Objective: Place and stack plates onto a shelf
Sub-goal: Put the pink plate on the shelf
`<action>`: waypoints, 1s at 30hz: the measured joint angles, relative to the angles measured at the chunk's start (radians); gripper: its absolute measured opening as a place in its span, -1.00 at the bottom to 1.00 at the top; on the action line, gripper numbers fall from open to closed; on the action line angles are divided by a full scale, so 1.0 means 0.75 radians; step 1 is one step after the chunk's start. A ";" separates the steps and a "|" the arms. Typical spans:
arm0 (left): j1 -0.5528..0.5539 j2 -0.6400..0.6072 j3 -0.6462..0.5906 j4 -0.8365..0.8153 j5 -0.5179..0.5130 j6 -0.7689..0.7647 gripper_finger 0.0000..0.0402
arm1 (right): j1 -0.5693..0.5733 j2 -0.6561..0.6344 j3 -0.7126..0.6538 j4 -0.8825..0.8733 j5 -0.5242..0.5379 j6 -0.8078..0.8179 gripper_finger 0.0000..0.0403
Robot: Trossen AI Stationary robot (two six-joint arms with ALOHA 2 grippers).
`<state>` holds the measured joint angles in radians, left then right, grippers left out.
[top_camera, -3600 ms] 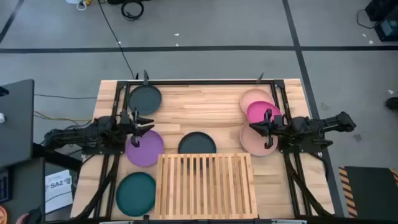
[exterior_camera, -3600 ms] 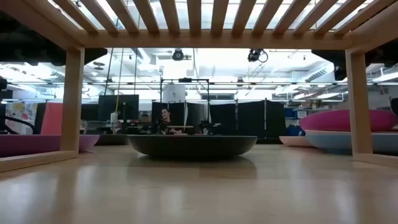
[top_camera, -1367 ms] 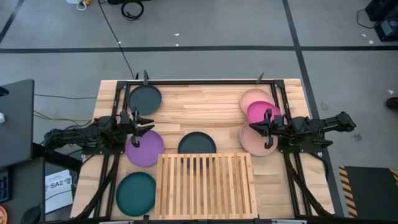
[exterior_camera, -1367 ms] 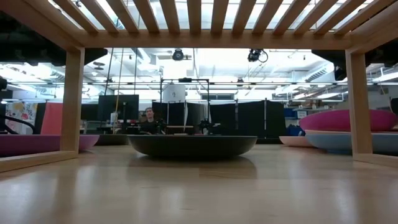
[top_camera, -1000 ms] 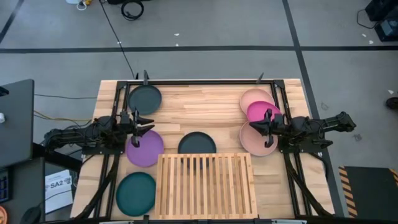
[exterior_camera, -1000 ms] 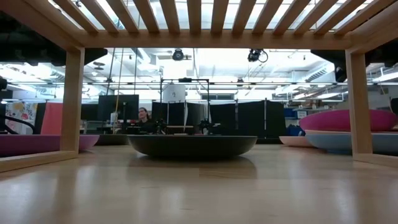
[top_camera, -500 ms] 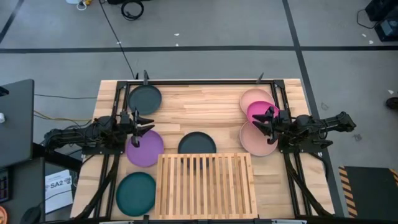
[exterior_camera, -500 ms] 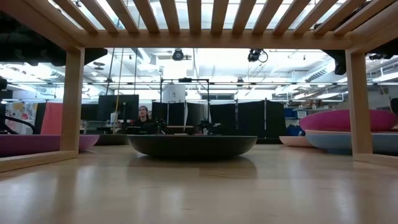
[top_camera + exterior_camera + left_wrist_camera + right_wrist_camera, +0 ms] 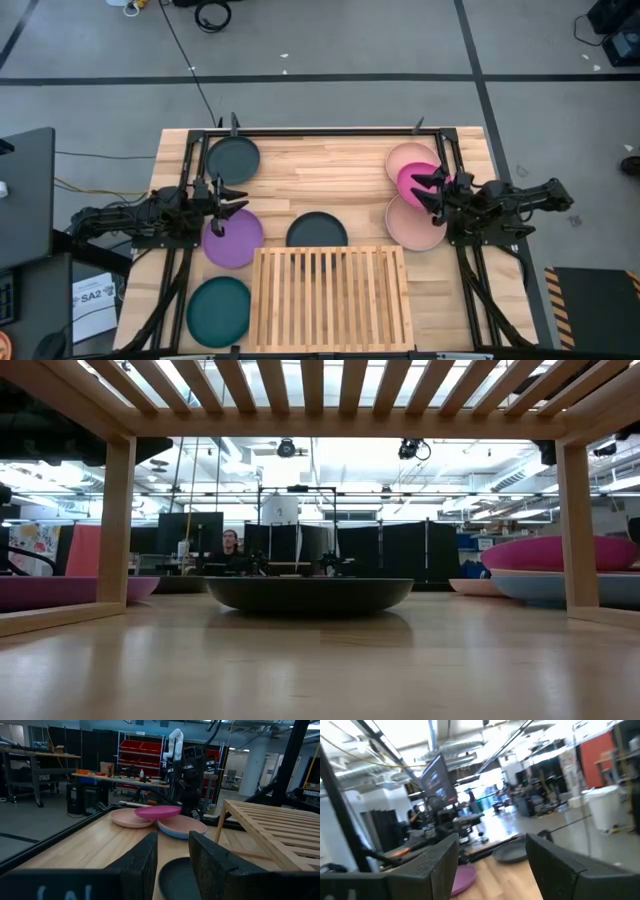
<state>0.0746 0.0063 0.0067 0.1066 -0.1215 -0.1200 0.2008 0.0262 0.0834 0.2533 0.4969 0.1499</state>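
High view: right pincer (image 9: pixel 432 190), jaws wide, over magenta plate (image 9: pixel 413 179); left pincer (image 9: pixel 228 195), narrowly parted, waits above purple plate (image 9: pixel 232 238); shelf (image 9: pixel 331 298) bare; next, likely descend and grip rim

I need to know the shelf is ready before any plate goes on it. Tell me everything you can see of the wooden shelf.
The shelf is a flat rectangular rack of light wooden slats in a frame, raised on square corner legs. It stands level at the table's near edge, midway between the arms. Nothing lies on it; the dark plate sits partly under its far edge.
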 joint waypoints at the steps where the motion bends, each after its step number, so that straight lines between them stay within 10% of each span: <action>1: 0.000 0.000 0.000 0.000 0.000 0.000 -0.42 | 0.000 0.015 0.023 -0.007 0.014 -0.022 0.16; 9: 0.000 0.000 0.000 0.001 0.000 0.000 -0.42 | 0.000 0.187 0.278 -0.372 0.195 -0.043 0.16; 30: 0.000 0.000 0.001 0.001 0.000 0.000 -0.42 | 0.000 0.713 0.695 -1.456 0.069 0.476 0.15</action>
<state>0.0746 0.0063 0.0071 0.1070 -0.1215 -0.1200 0.2008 0.5613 0.6044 -0.8385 0.5484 0.5069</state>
